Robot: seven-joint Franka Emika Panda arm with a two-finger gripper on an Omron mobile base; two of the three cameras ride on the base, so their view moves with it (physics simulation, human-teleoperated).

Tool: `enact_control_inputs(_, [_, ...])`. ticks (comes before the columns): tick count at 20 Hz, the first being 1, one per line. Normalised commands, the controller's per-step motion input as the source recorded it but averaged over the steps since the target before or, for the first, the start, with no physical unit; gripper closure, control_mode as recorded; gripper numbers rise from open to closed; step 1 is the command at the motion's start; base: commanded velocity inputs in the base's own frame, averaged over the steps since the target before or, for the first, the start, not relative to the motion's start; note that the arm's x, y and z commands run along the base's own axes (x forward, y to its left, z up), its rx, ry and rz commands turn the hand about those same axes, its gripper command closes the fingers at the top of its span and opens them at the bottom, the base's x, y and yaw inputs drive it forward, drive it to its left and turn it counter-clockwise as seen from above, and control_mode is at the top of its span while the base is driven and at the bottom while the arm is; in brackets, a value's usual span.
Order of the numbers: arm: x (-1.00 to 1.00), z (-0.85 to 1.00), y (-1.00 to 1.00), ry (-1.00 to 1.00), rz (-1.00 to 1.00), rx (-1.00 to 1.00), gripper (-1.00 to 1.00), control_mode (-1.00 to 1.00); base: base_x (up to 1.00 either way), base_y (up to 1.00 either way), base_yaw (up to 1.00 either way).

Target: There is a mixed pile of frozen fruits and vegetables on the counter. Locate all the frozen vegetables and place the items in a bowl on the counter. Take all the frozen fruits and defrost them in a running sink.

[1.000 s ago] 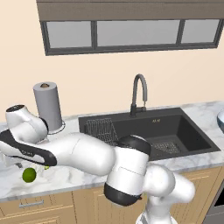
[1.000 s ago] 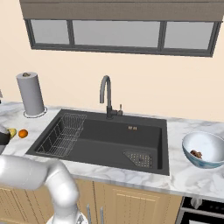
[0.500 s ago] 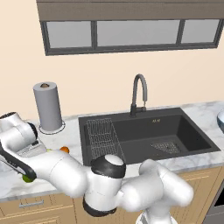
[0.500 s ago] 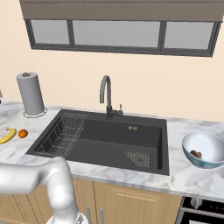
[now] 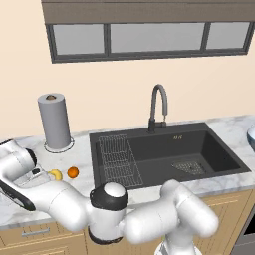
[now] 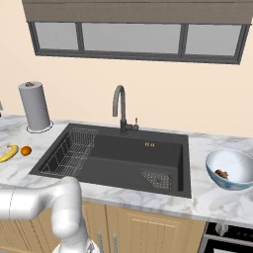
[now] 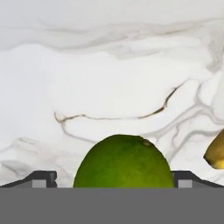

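On the left stretch of the counter [image 6: 148,197], beside the sink [image 6: 123,158], the banana [image 6: 8,153] lies flat with its long axis running from mid-counter back toward the wall, slightly slanted toward the sink, its curve bowing outward. The orange [image 6: 25,150] sits just beside its far end, apart from the sink's rim. From the other side the orange [image 5: 72,172] shows near the wire rack [image 5: 116,160], with one yellow end of the banana [image 5: 55,174] peeking past the white arm.

Looking along the hand, the gripper [image 7: 109,183] stands wide apart, one dark fingertip [image 7: 41,178] on each side of the green ball [image 7: 123,162], which lies between them on the marble. I cannot tell whether the tips touch it; nothing is clamped. A banana tip [image 7: 215,153] lies close by at the right edge of that view.

Just to the right of the sink, the bowl [image 6: 232,169] stands upright near the counter's end, with the brown lump [image 6: 221,173] inside it. The paper towel roll [image 6: 35,105] stands upright at the back, near the wall. The faucet [image 6: 120,108] curves over the basin from the rear rim. Open marble runs along the front edge between the sink and the bowl.
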Motion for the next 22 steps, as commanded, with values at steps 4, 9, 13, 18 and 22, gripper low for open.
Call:
enact_control_inputs(4, [0.0, -0.01, -0.05, 0.0, 0.0, 0.0, -1.0, -1.0, 0.0, 0.0, 0.0])
enact_control_inputs(9, [0.0, 0.0, 0.0, 0.0, 0.0, 0.0, 1.0, -1.0, 0.0, 0.0, 0.0])
enact_control_inputs(13, [0.0, 0.0, 0.0, 0.0, 0.0, 0.0, 1.0, -1.0, 0.0, 0.0, 0.0])
enact_control_inputs(18, [0.0, 0.03, -0.03, 0.01, -0.09, 0.0, 1.0, -1.0, 0.0, 0.0, 0.0])
enact_control_inputs(22, [-0.19, 0.41, -0.45, 0.02, -0.15, 0.0, 1.0, -1.0, 0.0, 0.0, 0.0])
